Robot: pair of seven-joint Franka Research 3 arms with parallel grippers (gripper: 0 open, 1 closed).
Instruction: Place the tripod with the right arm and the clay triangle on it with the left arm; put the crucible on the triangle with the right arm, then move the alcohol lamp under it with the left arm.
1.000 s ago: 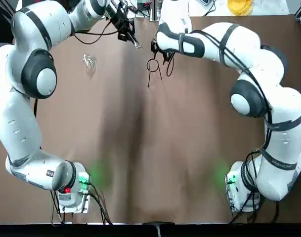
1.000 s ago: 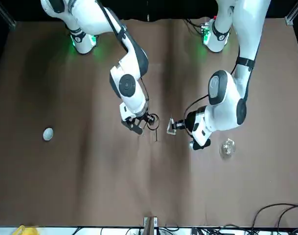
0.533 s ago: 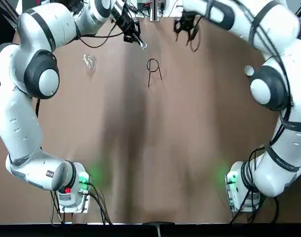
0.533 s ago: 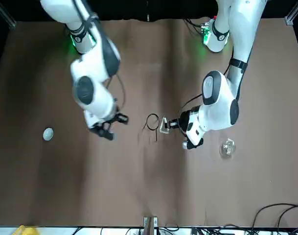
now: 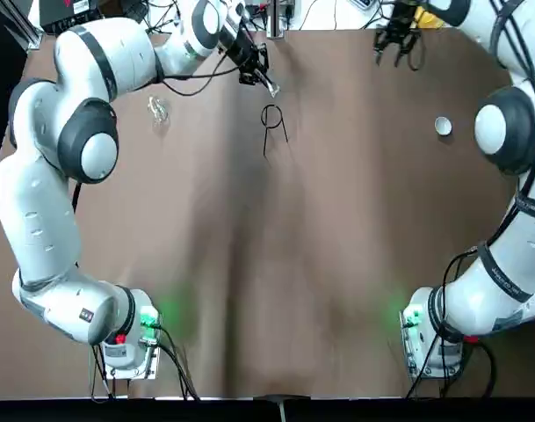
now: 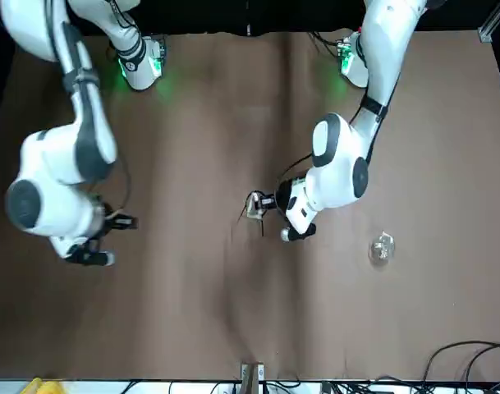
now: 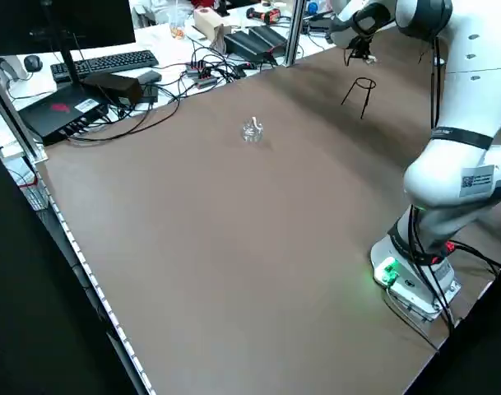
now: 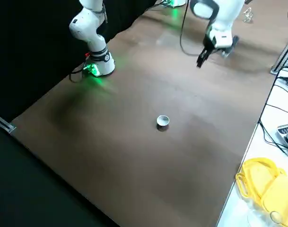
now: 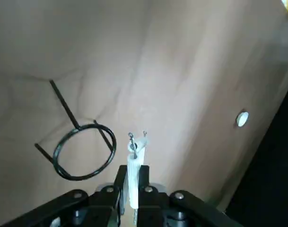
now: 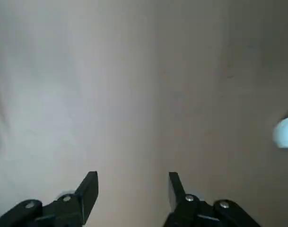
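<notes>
Left gripper (image 9: 133,171) pinches the clay triangle (image 9: 135,150) just beside the tripod (image 5: 271,123), which stands on the bench (image 5: 337,220). Right gripper (image 10: 131,189) hangs wide open and empty near the far edge, the crucible (image 5: 443,126) nearby. The alcohol lamp (image 5: 157,109) sits well apart.
</notes>
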